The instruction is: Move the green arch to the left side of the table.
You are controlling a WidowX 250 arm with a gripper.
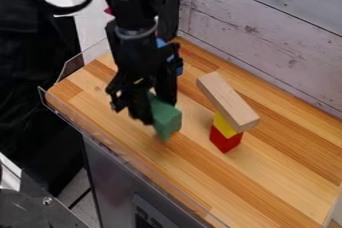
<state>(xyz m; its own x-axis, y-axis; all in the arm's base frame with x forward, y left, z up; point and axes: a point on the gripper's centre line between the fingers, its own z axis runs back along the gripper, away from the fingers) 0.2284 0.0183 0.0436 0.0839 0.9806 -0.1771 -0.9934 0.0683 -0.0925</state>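
Observation:
The black gripper [156, 109] hangs down over the left-centre of the wooden table [267, 177], shut on the green arch [168, 117]. The arch stands on end between its fingers, with one side and part of its top hidden by them. The lower tip of the arch is blurred, and I cannot tell whether it touches the table.
Right of the arch, a red block [225, 141] carries a yellow block [224, 124], with a tilted plain wooden block [227, 102] resting on top. A blue object [179, 70] is partly hidden behind the gripper. A clear rim [127, 153] edges the table's left side.

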